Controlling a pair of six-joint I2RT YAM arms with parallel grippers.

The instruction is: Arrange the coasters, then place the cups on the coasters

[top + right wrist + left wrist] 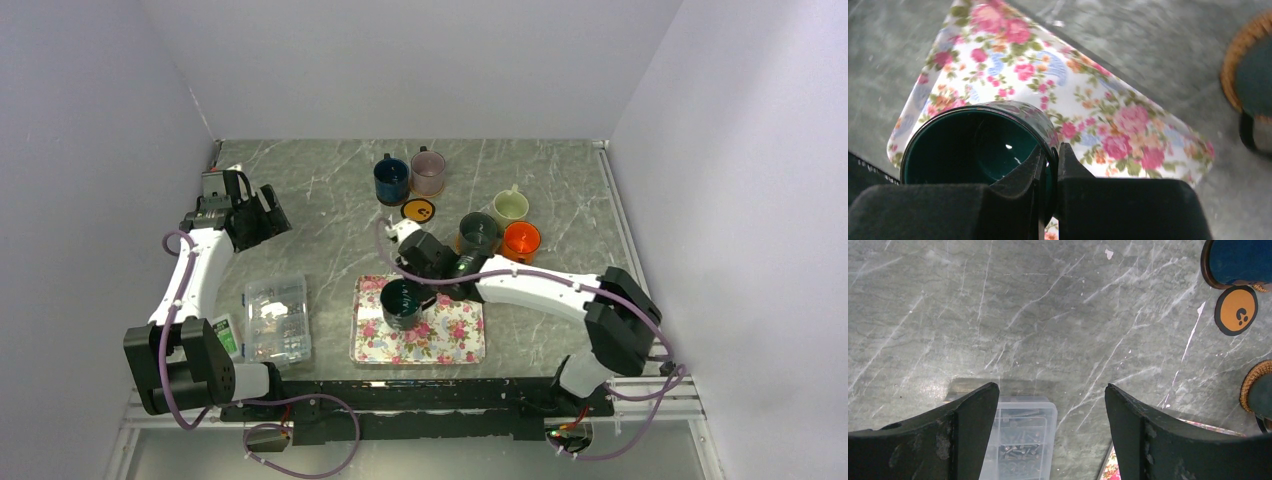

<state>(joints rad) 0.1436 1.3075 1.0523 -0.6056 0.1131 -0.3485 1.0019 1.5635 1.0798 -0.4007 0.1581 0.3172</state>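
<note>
A grey-green marbled tabletop [330,200] streaked with white veins is enclosed on three sides by plain matte white panels: a back wall [400,60] at 12 o'clock, a left wall [80,150] at 9 o'clock and a right wall [740,150] at 3 o'clock. A pale metal strip [622,230] is run along the tabletop's 3 o'clock edge. Everything is lit softly and evenly.

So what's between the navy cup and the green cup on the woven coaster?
The black-rimmed orange coaster, with nothing on it; the top view shows it.

Lab booth: plain white walls [400,60] box a marble tabletop [320,200].
</note>
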